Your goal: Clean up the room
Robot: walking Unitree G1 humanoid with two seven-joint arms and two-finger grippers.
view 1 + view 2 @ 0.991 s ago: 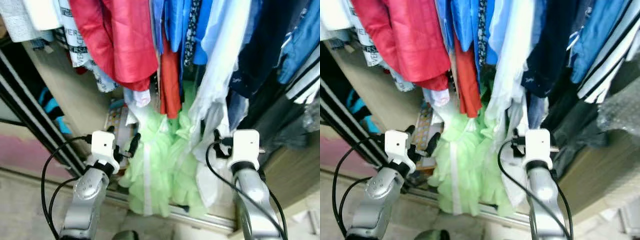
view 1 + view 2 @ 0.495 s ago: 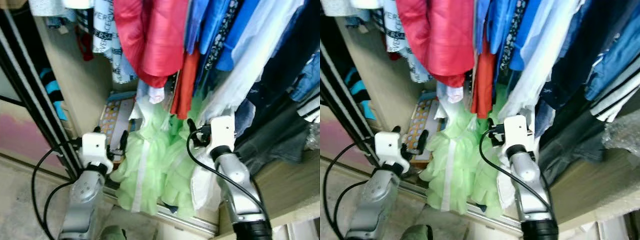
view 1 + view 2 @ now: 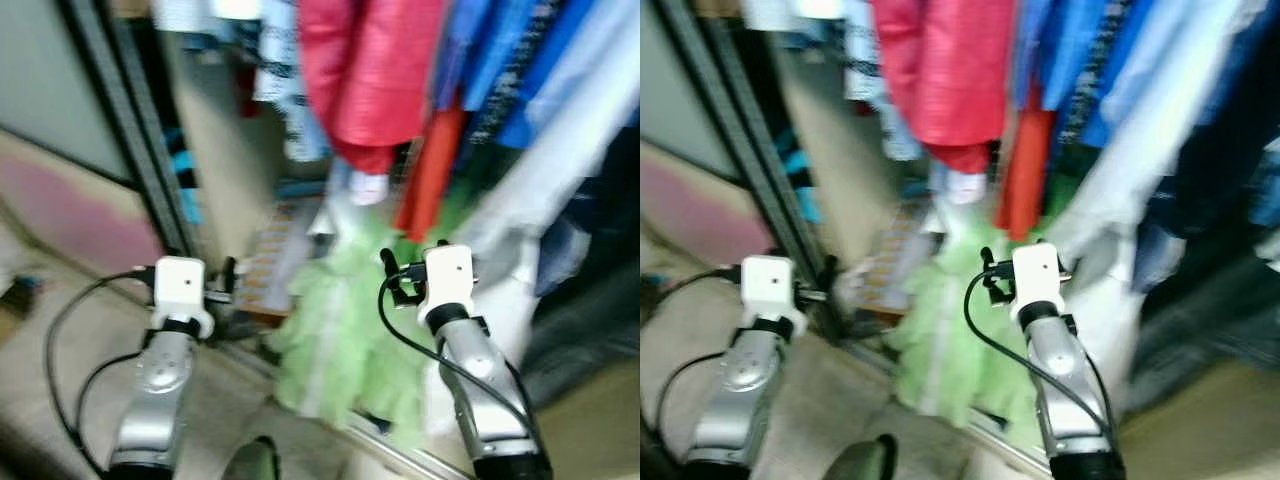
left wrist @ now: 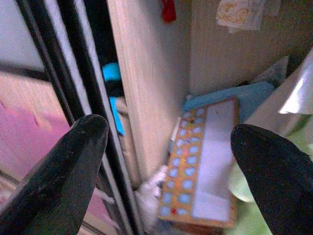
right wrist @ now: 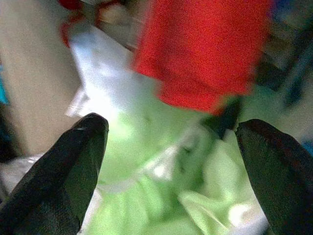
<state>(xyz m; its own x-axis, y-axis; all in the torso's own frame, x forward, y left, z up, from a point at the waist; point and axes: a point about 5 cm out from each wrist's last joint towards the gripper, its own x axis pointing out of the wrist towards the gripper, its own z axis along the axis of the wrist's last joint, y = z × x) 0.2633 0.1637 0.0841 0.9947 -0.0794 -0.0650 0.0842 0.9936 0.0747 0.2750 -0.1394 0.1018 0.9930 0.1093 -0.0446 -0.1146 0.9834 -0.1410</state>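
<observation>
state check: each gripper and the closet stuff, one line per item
left gripper: open, empty, aimed at the patterned box
right gripper: open, empty, facing the green garment
green garment: hanging, reaching down to the door track
red jacket: hanging
patterned box: leaning in the closet corner
sliding door: open

Silver arms (image 3: pixel 160 375), black fingers (image 4: pixel 73 161)

**Cloth, wood grain and metal at the wardrobe**

We see a soft, slightly sheened red jacket (image 3: pixel 375 70) above a thin, crinkled pale-green garment (image 5: pixel 161 196), beside smooth blue shirts (image 3: pixel 500 70). The wardrobe panel (image 4: pixel 146 88) shows matt, light wood grain; the door rails (image 4: pixel 73 73) look dark, smooth metal. A glossy printed box (image 4: pixel 203 161) leans inside. Our arms (image 3: pixel 160 380) are brushed silver metal, with matt black fingers (image 4: pixel 68 166).
</observation>
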